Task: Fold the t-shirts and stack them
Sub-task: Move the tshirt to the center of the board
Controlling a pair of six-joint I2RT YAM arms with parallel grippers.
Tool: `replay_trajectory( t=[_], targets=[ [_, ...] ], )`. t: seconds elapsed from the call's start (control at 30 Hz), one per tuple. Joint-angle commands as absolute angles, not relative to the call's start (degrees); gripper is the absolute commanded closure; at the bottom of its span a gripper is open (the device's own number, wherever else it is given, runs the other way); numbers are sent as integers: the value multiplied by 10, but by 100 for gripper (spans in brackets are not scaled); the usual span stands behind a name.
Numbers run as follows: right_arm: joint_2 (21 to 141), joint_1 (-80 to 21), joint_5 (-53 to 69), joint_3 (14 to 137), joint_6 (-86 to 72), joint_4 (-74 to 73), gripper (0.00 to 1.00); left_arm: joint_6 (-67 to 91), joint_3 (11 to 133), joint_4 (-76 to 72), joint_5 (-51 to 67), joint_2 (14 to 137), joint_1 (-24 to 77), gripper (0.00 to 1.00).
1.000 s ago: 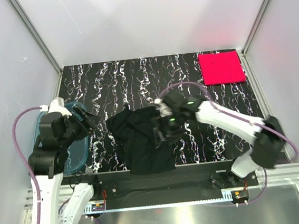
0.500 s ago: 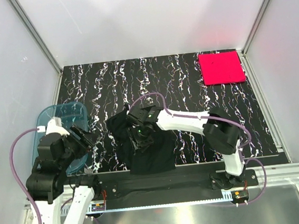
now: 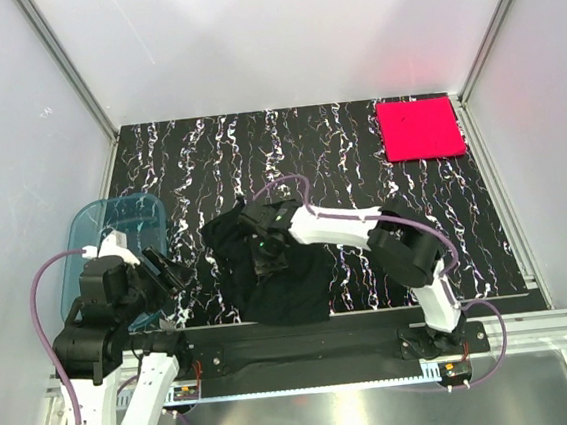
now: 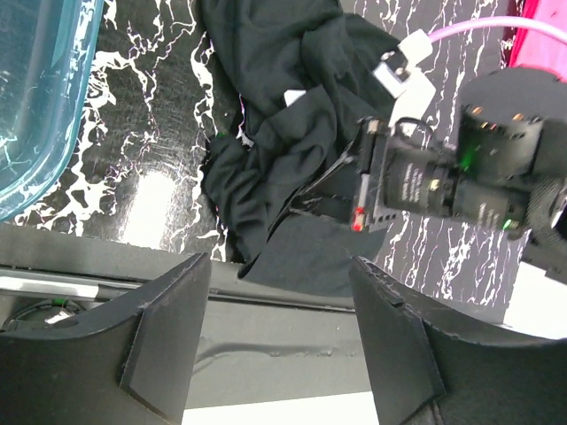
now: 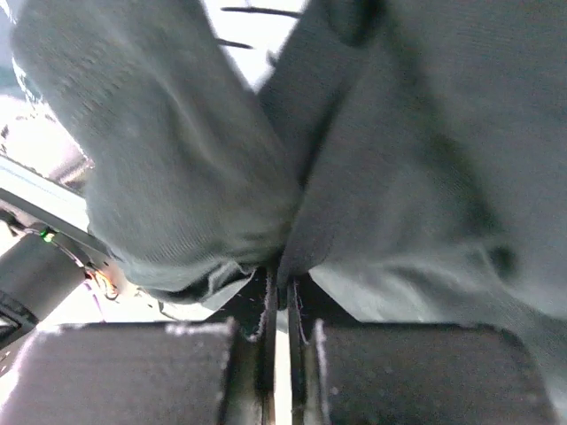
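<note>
Two grippers are in view, one busy and one idle. The right gripper (image 3: 267, 255) is pressed down into the black t-shirt (image 3: 292, 284). Its wrist camera shows the two fingers (image 5: 133, 372) drawn almost together, with a fold of the dark cloth pinched in the thin slot between them. Bunched fabric fills nearly all of that close view. The right arm reaches from its base at the near right, across the table (image 3: 357, 145), to the middle of the shirt.

The left gripper (image 3: 169, 274) hangs just off the left side of the shirt, near the table's near edge. Its jaws are spread wide with nothing between them. Its wrist camera looks past both dark fingers (image 4: 168, 341) at the crumpled shirt, where a small white label (image 4: 295, 96) shows among the folds.

The black t-shirt lies in a loose, wrinkled heap a little left of the middle of the table. One flat part of it reaches the near edge.

A translucent blue tub (image 3: 114, 224) sits at the left edge of the table, beside the left arm and apart from the shirt.

The pink-red t-shirt (image 3: 419, 128) lies as a neat flat square in the far right corner, well apart from both grippers. The table surface is black with white marbled streaks.
</note>
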State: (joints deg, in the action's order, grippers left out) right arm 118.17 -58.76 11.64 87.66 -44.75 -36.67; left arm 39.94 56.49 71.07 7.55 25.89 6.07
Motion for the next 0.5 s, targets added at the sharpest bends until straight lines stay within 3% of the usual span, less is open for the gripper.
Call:
replay_trajectory(
  t=[0.0,0.17,0.33,0.47],
  targets=[
    [1101,-522,106,858,-454,-366,100,380,573,693,92,258,62,31],
    [973,-405,142,892,-404,-439,100,371,563,652,98,283,62,30],
    [887,-190,206,1023,-420,-499,100,382,549,580,129,323,62,30],
    [853,-76,193,1143,-414,-555,100,373,560,556,137,355,62,30]
  ],
)
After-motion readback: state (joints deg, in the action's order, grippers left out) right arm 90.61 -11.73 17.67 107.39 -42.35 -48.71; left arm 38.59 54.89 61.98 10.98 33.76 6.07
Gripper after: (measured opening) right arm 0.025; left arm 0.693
